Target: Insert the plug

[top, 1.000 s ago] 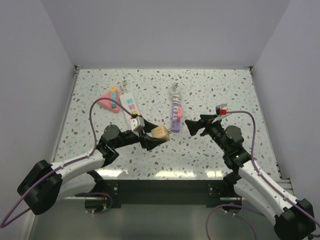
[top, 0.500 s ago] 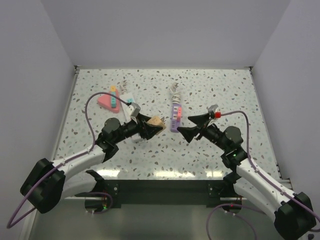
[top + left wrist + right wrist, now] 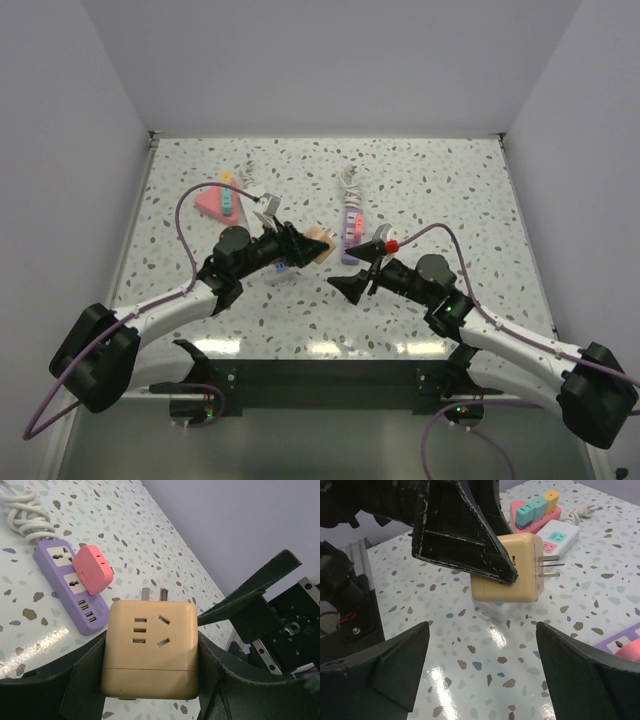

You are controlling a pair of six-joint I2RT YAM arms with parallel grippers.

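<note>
My left gripper (image 3: 306,250) is shut on a tan cube plug (image 3: 319,244), held above the table with its three prongs (image 3: 152,594) pointing toward the purple power strip (image 3: 350,232). In the left wrist view the plug (image 3: 150,647) fills the space between the jaws, and the purple strip (image 3: 55,560) lies beyond it with a pink plug (image 3: 92,574) in one socket. My right gripper (image 3: 358,270) is open and empty, just right of the tan plug and facing it. In the right wrist view the plug (image 3: 507,575) hangs ahead of the wide-open right gripper (image 3: 482,645).
A white power strip (image 3: 559,534) lies under the left arm, its near end (image 3: 282,271) below the tan plug. A pink triangular strip (image 3: 212,202) with coloured plugs sits at the back left. White cords coil behind both strips. The walls stand close on three sides.
My left gripper has carried the tan plug toward the purple strip. My right gripper has swung left and toward the front, still open beside the plug.
</note>
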